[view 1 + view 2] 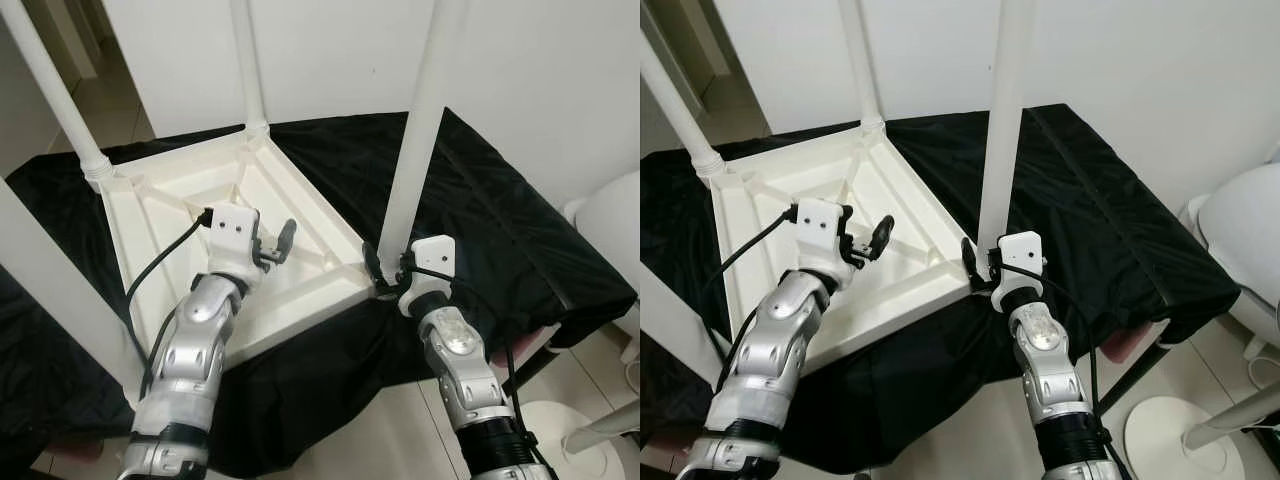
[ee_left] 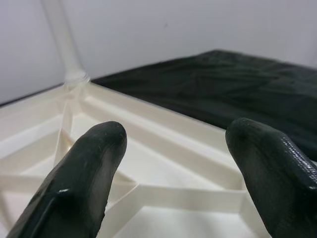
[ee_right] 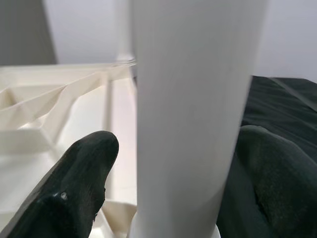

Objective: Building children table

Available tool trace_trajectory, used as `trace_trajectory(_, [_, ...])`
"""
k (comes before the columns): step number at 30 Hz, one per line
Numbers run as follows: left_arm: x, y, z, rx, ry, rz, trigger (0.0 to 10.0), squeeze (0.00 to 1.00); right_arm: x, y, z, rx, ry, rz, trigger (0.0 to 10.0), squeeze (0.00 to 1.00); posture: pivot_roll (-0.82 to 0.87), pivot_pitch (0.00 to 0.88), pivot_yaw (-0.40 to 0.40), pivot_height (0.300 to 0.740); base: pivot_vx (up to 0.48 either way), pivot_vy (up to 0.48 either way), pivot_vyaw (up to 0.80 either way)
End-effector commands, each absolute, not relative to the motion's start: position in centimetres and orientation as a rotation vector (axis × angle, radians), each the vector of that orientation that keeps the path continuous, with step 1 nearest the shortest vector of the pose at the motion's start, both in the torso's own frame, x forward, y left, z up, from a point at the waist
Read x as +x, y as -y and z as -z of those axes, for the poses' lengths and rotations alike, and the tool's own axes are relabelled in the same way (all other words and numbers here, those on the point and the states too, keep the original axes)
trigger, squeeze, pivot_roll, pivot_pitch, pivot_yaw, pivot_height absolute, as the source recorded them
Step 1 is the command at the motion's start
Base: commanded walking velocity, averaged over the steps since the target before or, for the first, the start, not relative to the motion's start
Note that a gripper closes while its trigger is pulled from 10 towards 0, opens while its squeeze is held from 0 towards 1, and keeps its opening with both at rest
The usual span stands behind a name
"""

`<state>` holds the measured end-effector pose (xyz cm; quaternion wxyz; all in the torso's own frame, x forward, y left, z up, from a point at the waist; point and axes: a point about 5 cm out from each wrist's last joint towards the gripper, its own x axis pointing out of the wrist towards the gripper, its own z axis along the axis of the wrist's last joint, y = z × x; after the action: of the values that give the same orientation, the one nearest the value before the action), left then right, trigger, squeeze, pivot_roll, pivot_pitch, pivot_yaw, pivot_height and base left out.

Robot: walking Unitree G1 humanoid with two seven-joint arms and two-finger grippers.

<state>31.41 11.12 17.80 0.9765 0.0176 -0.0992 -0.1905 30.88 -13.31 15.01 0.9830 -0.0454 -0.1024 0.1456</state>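
Observation:
A white children's table top [image 1: 180, 190] lies upside down on a black cloth [image 1: 500, 220], with white legs standing up at its corners. My right gripper [image 1: 385, 268] is at the base of the near right leg [image 1: 415, 130], one black finger on each side, not yet shut on it; the right wrist view has the leg [image 3: 198, 99] between the fingers [image 3: 84, 178]. My left gripper [image 1: 275, 248] hovers open just above the ribbed underside [image 2: 163, 163], holding nothing. The back leg [image 1: 250, 70] and far left leg [image 1: 60, 100] stand in their sockets.
The cloth-covered surface drops off at its near edge to tiled floor [image 1: 400, 430]. A white rounded object [image 1: 1240, 230] and a white round stand base [image 1: 1180, 430] are to the right. A white wall [image 1: 550, 80] is close behind. Another leg [image 1: 50, 290] rises at near left.

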Motion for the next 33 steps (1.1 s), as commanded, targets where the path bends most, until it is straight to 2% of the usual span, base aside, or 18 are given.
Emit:
trace_trajectory(1, [30.0,-9.4,-17.7,0.071,0.186,0.737,10.0,0.0,30.9,13.3,-15.2,-0.081,0.2,-0.339,10.0,0.0,0.01,0.056,0.039,0.74,0.0,0.0,0.0])
trace_trajectory(3, [28.7,-8.6,-17.7,0.082,0.179,0.867,10.0,0.0,31.0,13.6,-15.5,-0.103,0.192,-0.408,10.0,0.0,0.01,0.064,0.032,0.74,0.0,0.0,0.0])
trace_trajectory(7, [27.7,-8.1,-17.5,0.09,0.159,0.965,10.0,0.0,31.2,14.0,-15.7,-0.126,0.175,-0.48,10.0,0.0,0.01,0.076,0.025,0.74,0.0,0.0,0.0])
trace_trajectory(9, [26.5,-7.6,-17.1,0.106,0.124,1.072,10.0,0.0,31.5,14.4,-15.9,-0.133,0.154,-0.564,10.0,0.0,0.01,0.082,0.023,0.74,0.0,0.0,0.0])
trace_trajectory(15, [25.0,-7.4,-16.6,0.129,0.065,1.178,10.0,0.0,31.9,14.9,-15.8,-0.176,0.112,-0.666,10.0,0.0,0.01,0.09,0.025,0.74,0.0,0.0,0.0])
trace_trajectory(28, [24.6,-8.0,-16.7,0.154,0.026,1.223,10.0,0.0,32.8,15.6,-14.8,-0.215,0.034,-0.768,10.0,0.0,0.02,0.099,0.027,0.74,0.0,0.0,0.0])
trace_trajectory(31, [24.6,-8.1,-16.7,0.154,0.022,1.225,10.0,0.0,33.1,15.3,-14.9,-0.221,0.038,-0.775,10.0,0.0,0.02,0.099,0.028,0.74,0.0,0.0,0.0])
trace_trajectory(33, [24.9,-8.2,-16.8,0.156,0.019,1.205,10.0,0.0,33.8,14.2,-15.3,-0.241,0.055,-0.798,10.0,0.0,0.02,0.1,0.039,0.74,0.0,0.0,0.0])
